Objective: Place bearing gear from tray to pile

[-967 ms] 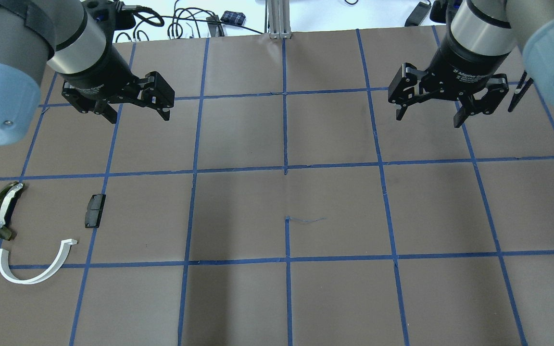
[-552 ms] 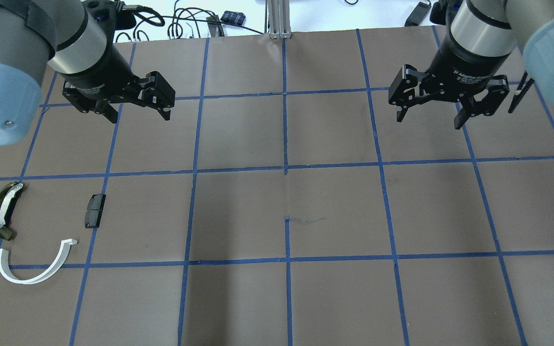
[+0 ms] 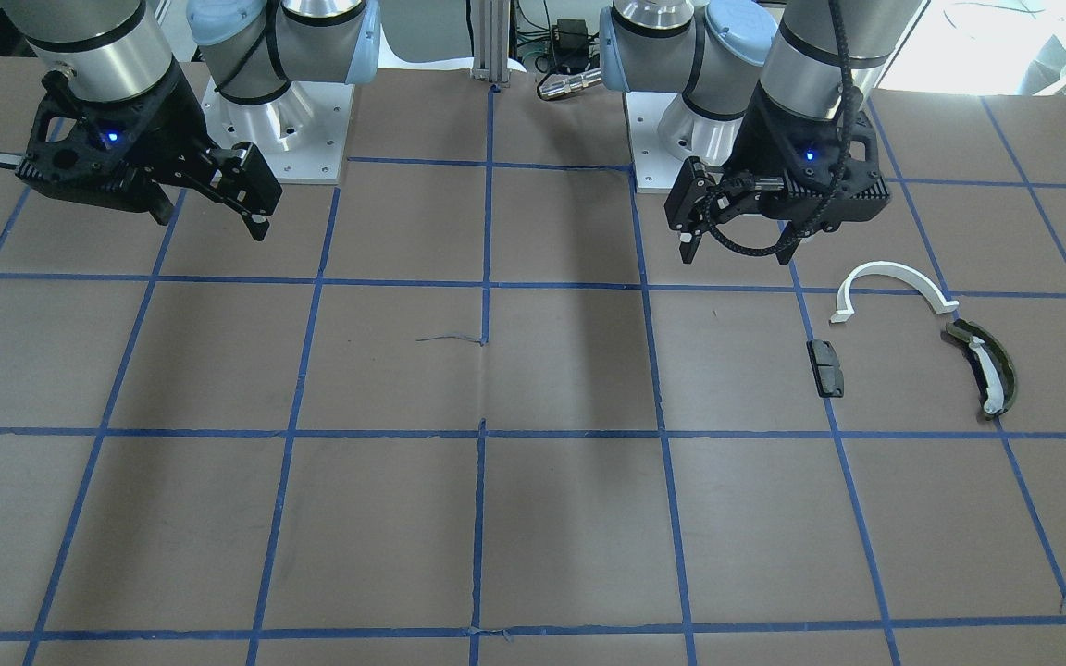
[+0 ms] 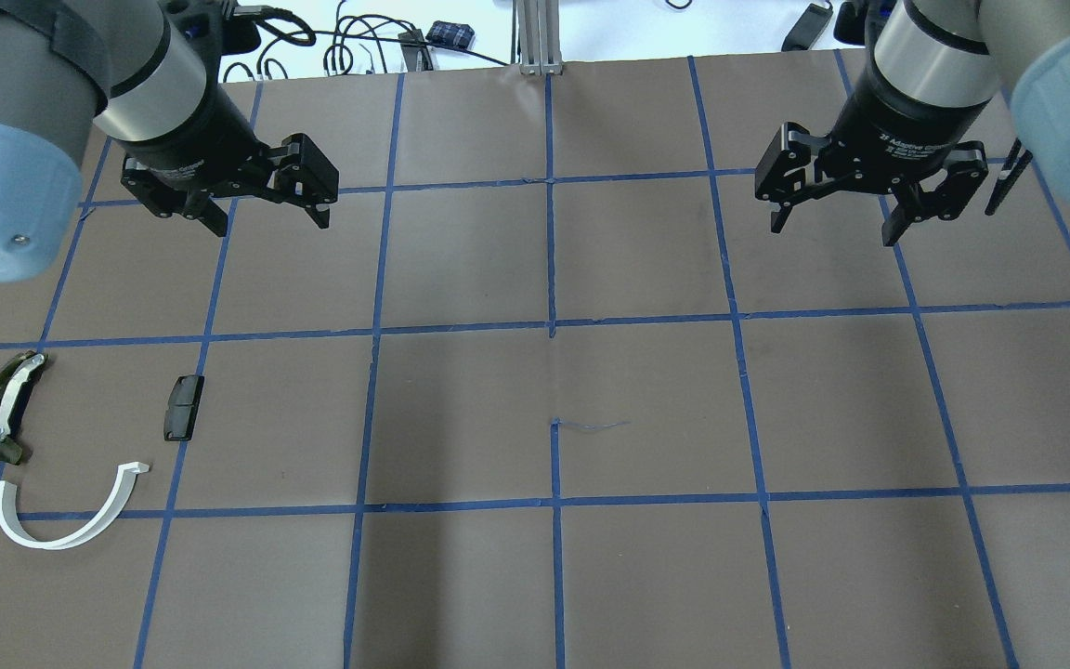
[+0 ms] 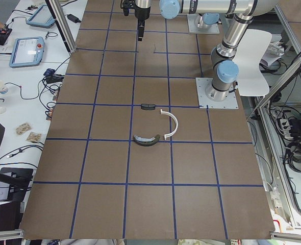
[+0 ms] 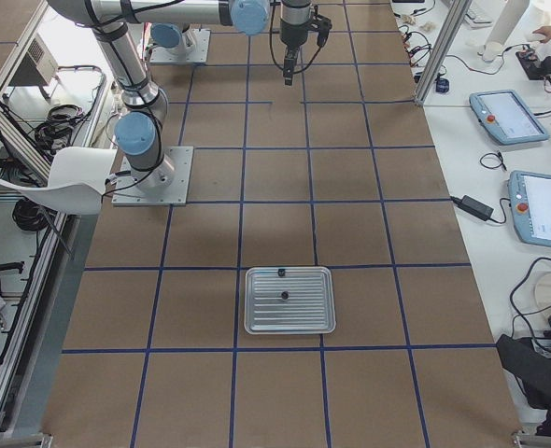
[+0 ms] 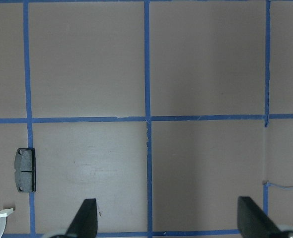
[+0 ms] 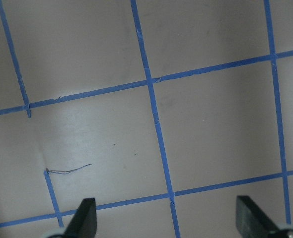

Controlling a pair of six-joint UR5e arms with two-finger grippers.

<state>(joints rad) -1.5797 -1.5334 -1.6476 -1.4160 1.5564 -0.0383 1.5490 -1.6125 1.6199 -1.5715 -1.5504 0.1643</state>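
left gripper [image 4: 270, 223] wide, empty; right gripper [image 4: 834, 232] wide, empty; both above table [image 4: 646, 400], well apart from tray [image 6: 290, 329]

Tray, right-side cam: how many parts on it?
2, both small and dark. The rim part sits on the tray by its far edge in that view; the centre part lies near the tray's middle. Too small to identify; none seems hidden.
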